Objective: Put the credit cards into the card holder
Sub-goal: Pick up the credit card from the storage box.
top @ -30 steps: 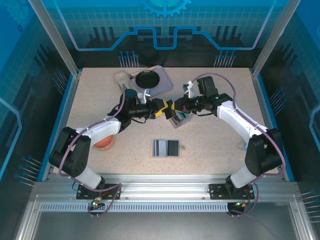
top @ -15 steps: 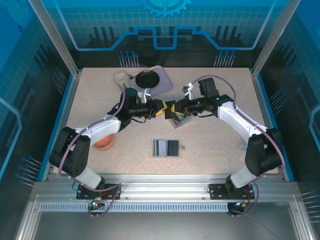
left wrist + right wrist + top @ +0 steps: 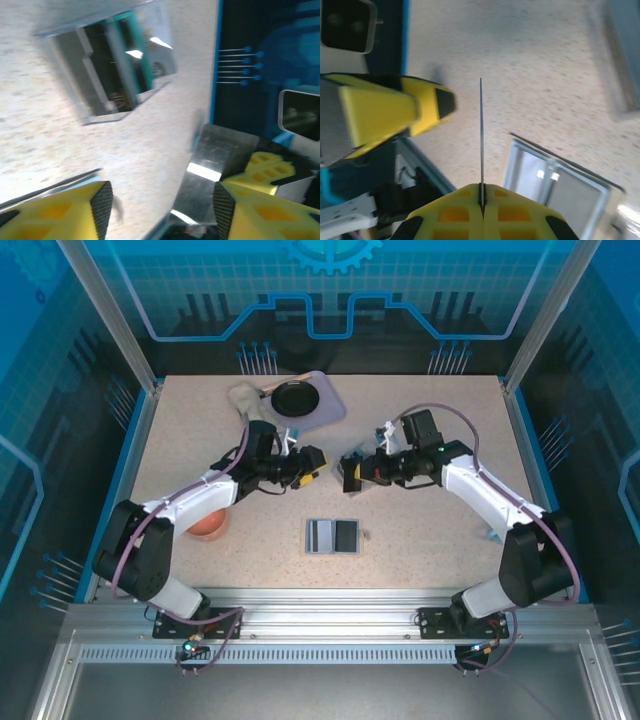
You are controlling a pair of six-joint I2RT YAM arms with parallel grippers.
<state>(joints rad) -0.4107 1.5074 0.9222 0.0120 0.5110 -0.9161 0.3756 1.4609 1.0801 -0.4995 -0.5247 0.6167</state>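
Top view: I see the card holder [image 3: 332, 536] lying open on the table [image 3: 440, 540], near of both claws. The left gripper [image 3: 312, 470] faces the right gripper [image 3: 351, 473], a small gap between them.
Left wrist: jaws wide, nothing between them; grey tray [image 3: 107, 70] ahead.
Right wrist: jaws pinch one credit card [image 3: 481, 135], edge-on.

Card holder [image 3: 332, 536] open flat, dark panels up, credit card [image 3: 480, 131] held edge-on

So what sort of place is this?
Probably a lab or demo robot cell, not a home: a speckled table boxed in by aluminium posts and blue printed panels, with the left arm and right arm bolted to a metal rail at its near edge.
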